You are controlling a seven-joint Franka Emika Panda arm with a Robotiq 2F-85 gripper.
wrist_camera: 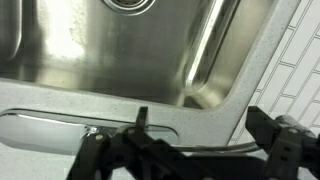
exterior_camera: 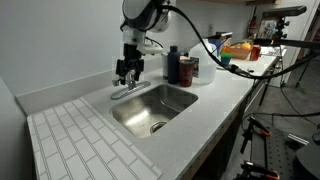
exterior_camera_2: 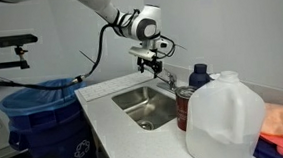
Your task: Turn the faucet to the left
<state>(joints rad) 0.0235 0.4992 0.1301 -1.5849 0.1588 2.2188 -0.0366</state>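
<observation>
The chrome faucet (exterior_camera: 124, 92) stands at the back rim of the steel sink (exterior_camera: 150, 112); it also shows in an exterior view (exterior_camera_2: 168, 80). In the wrist view its flat base plate (wrist_camera: 45, 128) lies at the lower left and its thin spout (wrist_camera: 205, 152) runs between my fingers. My gripper (wrist_camera: 200, 135) is open, with one finger towards each end of the spout, neither pressed on it. In both exterior views the gripper (exterior_camera: 127, 72) (exterior_camera_2: 152, 58) hangs just above the faucet. The lever handle is hidden behind the gripper.
A dark bottle (exterior_camera: 172, 65) and a brown jar (exterior_camera: 187, 69) stand next to the sink. A white tiled mat (exterior_camera: 80, 140) lies beside the basin. A big clear jug (exterior_camera_2: 222, 118) is in the foreground. A blue bin (exterior_camera_2: 39, 111) stands off the counter's end.
</observation>
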